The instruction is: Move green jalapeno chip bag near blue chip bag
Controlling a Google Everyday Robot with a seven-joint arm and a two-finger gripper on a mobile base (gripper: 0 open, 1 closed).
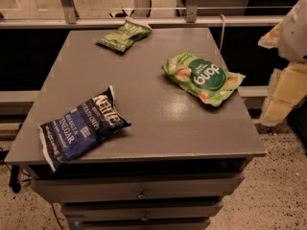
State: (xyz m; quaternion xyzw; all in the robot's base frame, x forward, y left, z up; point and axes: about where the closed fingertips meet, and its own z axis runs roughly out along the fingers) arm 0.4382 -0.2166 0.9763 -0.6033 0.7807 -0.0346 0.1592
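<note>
Camera view: we see the gripper (pixel 287 87) off the counter's (pixel 144 109) right side; how open it is, we cannot tell. The green jalapeno chip bag (pixel 124 34) lies far to the gripper's left near the back edge, long axis diagonal, well apart from the front-left blue chip bag (pixel 81 127).

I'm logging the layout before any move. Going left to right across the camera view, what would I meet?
blue chip bag → green jalapeno chip bag → bright green dang bag → gripper, at the far right edge of the view.
</note>
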